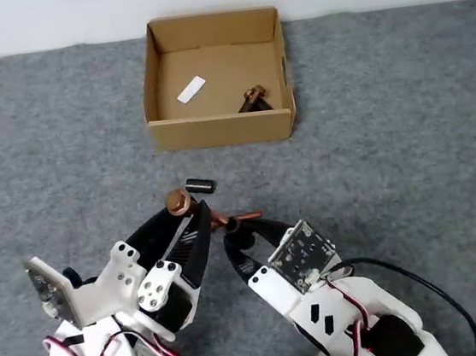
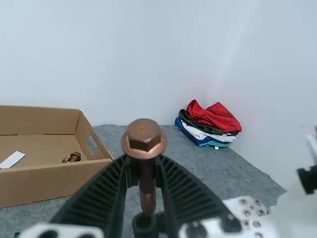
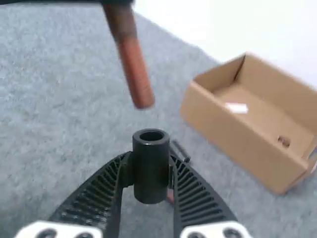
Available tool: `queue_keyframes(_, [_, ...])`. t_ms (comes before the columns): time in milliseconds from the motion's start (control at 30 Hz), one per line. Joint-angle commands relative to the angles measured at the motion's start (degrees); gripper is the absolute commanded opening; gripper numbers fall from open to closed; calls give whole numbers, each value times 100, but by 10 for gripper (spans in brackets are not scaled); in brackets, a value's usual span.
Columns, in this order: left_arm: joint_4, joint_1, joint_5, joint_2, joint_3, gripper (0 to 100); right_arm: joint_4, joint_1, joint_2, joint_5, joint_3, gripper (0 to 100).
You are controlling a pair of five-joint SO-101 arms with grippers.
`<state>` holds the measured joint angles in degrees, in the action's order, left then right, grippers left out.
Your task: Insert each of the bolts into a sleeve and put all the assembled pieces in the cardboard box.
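Left pincer gripping bolt, right pincer gripping sleeve (label illegible)

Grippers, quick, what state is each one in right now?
Left gripper: closed on the copper bolt.
Right gripper: closed on the black sleeve.

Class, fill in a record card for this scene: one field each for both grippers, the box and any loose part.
Left gripper: shut on copper bolt
Right gripper: shut on black sleeve
Bolt and sleeve: apart, not yet joined
Cardboard box: two assembled pieces inside
Loose on carpet: spare sleeve, near the box
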<state>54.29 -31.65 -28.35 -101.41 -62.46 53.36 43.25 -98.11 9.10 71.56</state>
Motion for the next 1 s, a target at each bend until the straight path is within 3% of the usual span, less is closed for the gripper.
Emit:
queue_keyframes(0, [62,-35,-44,-18,40,5,-330,57,-40,185,-62,9])
queue_keyframes(567, [62,-62,-18,-18,-725,5,-593,75,-75,800,-97,9])
queue_keyframes(867, [387,-624,-9,-18,-1138,9,-620,75,-84,958,-88,9])
queue_keyframes(967, [378,-624,-9,-18,-1226,76,-620,75,-84,958,-88,9])
